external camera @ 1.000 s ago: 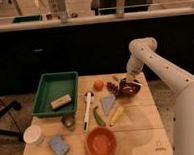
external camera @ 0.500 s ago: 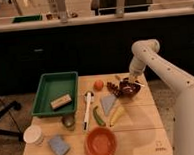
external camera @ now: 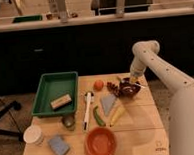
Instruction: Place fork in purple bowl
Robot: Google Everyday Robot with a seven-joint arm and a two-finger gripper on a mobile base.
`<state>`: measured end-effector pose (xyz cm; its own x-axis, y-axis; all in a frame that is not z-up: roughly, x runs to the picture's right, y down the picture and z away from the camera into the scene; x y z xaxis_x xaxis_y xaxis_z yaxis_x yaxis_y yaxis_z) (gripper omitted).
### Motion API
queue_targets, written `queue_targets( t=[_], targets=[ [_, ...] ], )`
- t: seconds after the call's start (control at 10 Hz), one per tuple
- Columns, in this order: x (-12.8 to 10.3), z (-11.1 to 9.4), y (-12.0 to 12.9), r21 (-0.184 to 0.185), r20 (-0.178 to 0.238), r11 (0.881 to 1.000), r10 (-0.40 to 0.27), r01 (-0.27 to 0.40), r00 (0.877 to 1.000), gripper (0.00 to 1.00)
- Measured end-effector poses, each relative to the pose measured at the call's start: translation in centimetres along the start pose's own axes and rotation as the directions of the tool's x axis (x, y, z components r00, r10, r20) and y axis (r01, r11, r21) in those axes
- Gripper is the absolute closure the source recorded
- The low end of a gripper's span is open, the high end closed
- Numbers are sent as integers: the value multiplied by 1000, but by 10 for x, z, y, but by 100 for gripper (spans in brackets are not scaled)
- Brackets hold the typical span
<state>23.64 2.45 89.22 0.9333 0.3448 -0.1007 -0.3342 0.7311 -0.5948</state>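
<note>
You've got a green tray (external camera: 53, 87) at the far left corner of the counter (external camera: 139, 134), tan block (external camera: 61, 101) inside. White cup (external camera: 33, 134) and blue sponge (external camera: 58, 145) sit at the near left corner. Orange bowl (external camera: 99, 142) at the near edge. Long white utensil (external camera: 88, 110) mid-counter, orange fruit (external camera: 98, 85) behind it. Hand (external camera: 133, 81) is over the far right edge.

gripper (external camera: 133, 81) @ glossy purple bowl (external camera: 129, 89), matt wood table (external camera: 144, 134), plastic tray (external camera: 52, 87)

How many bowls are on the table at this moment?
2. The purple bowl stands near the far right edge of the table, and the gripper hangs over it. The orange bowl stands at the near edge, around the middle. No other bowl shows.
</note>
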Motion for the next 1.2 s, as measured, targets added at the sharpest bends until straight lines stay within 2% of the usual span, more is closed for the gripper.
queue_targets(
  t=[0.3,0.8,0.9,1.1,1.2],
  targets=[
    [0,3,2,-11,-5,1000,2,-2,1000,100],
    [3,5,1,-9,-4,1000,22,-22,1000,100],
    [5,6,0,-7,-11,999,39,-39,999,96],
    [8,6,-2,-11,-21,998,69,-69,997,81],
    [10,7,-2,-24,-24,996,80,-81,996,65]
  ],
)
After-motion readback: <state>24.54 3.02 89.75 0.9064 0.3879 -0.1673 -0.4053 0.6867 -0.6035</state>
